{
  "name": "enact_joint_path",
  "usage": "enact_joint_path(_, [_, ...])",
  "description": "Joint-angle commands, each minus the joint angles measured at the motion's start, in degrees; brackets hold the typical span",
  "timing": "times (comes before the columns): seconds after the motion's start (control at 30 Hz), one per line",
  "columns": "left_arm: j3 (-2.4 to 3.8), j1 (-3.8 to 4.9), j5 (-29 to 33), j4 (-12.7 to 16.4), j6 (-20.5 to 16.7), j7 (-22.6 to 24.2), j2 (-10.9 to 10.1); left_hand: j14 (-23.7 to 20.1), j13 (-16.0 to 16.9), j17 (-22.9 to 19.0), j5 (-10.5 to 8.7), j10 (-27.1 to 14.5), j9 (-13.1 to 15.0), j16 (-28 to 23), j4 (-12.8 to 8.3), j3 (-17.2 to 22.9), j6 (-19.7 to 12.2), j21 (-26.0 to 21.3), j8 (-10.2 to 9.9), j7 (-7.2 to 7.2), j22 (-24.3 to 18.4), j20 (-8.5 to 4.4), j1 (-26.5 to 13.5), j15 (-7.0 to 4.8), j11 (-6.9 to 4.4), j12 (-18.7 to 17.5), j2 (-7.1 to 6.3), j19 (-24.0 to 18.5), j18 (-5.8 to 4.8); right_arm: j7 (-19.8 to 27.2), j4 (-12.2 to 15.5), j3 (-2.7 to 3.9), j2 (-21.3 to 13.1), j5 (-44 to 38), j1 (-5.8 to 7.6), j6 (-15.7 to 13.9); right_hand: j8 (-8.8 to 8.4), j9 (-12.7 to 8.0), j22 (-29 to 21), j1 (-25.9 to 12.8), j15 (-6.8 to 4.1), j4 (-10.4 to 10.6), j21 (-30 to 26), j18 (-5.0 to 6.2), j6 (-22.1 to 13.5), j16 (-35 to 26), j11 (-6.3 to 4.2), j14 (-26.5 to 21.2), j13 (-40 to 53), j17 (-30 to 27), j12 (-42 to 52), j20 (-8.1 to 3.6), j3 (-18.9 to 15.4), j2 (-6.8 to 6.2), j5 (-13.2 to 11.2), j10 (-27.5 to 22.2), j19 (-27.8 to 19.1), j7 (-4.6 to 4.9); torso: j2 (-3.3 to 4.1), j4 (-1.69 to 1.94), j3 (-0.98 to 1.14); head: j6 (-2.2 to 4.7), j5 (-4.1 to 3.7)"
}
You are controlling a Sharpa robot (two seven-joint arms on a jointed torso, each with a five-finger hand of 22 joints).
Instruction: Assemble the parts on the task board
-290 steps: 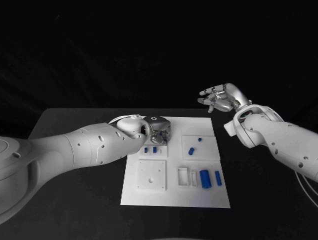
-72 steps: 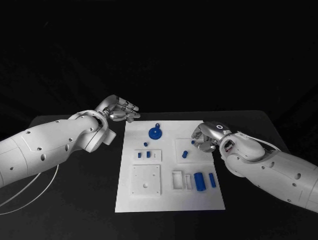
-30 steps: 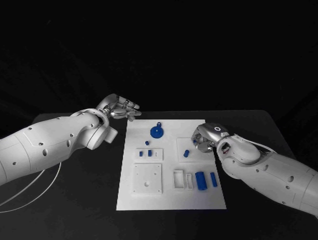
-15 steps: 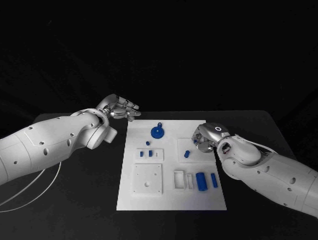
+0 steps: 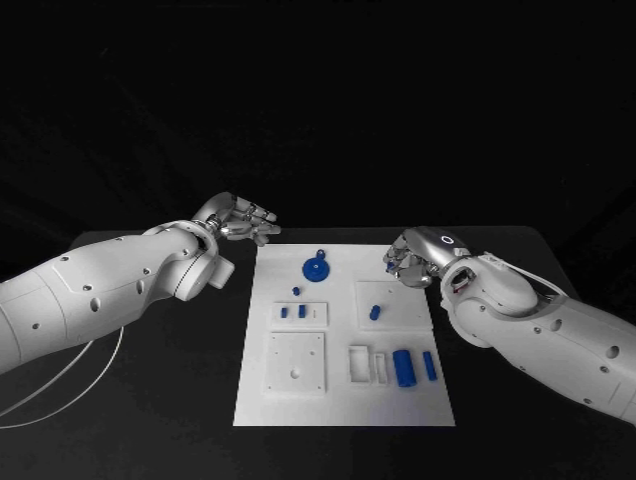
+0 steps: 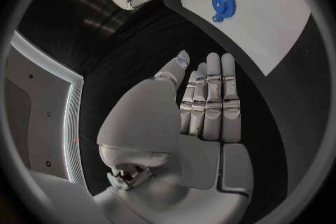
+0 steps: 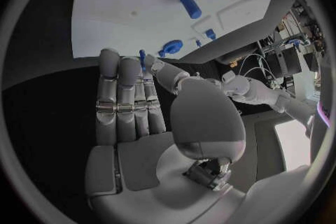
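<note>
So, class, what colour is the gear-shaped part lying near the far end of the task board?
Blue. The gear-shaped part shows best in the left wrist view.

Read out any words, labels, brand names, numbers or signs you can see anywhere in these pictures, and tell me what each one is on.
There is no readable text.
The task board is plain white, with no print to be seen.
The blue parts, such as the gear, carry no marks.
The left hand and the right hand bear no lettering; the small ring on the right wrist housing is a bare circle, not a character.
</note>
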Motion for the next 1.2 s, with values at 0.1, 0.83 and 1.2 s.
enact_joint_path(0.1, [0.06,0.07,0.85,-0.01,-0.01,0.53,0.11,0.36,0.05,0.08,-0.32,-0.51,0.03,-0.29,0.14,-0.17,-0.12,-0.04,0.0,0.15,-0.05,-0.1,-0.27,0.1,0.03,-0.15,-0.08,0.34,-0.55,1.64,3.15,0.41,-0.53,3.71,-0.02,1.84,0.24,0.06,0.09,0.06,-0.36,-0.16,-0.03,0.51,0.18,-0.02,0.21,-0.11,0.08,0.03,0.16,-0.5,-0.33,0.54,-0.01,0.02,0.88,-0.02,0.06,-0.03,-0.03,0.28,0.77])
enact_joint_path(0.83, [0.05,0.06,1.75,0.73,-5.09,5.8,1.47,0.09,0.05,-0.07,1.3,0.15,0.03,-0.79,-0.24,0.29,0.5,0.14,0.01,0.1,0.02,-0.14,0.28,0.11,-0.15,-0.15,0.2,-0.06,-0.56,3.41,10.82,-4.28,4.18,0.48,-3.1,2.61,0.23,0.16,0.57,-0.06,-0.4,-0.49,-0.48,0.59,0.18,-0.06,0.22,-0.1,0.1,-0.09,0.16,-0.51,-0.24,0.78,0.03,0.05,1.04,-0.02,0.07,0.07,0.0,-1.56,7.25])
enact_joint_path(1.2, [0.04,0.04,2.33,1.22,-5.21,6.55,2.03,0.05,0.04,-0.09,1.35,0.09,0.03,-0.89,-0.4,0.49,0.53,0.14,0.01,0.09,0.68,-0.12,0.06,0.13,-0.13,-0.16,0.23,-0.06,-0.5,4.38,9.16,-7.06,7.56,-3.59,-5.66,1.76,0.23,0.33,1.61,-0.39,-0.48,-0.98,0.21,0.62,0.23,0.0,0.23,-0.09,0.13,-0.38,0.17,-0.54,0.49,0.72,0.13,0.15,1.32,-0.06,0.04,0.02,-0.14,-2.53,8.23])
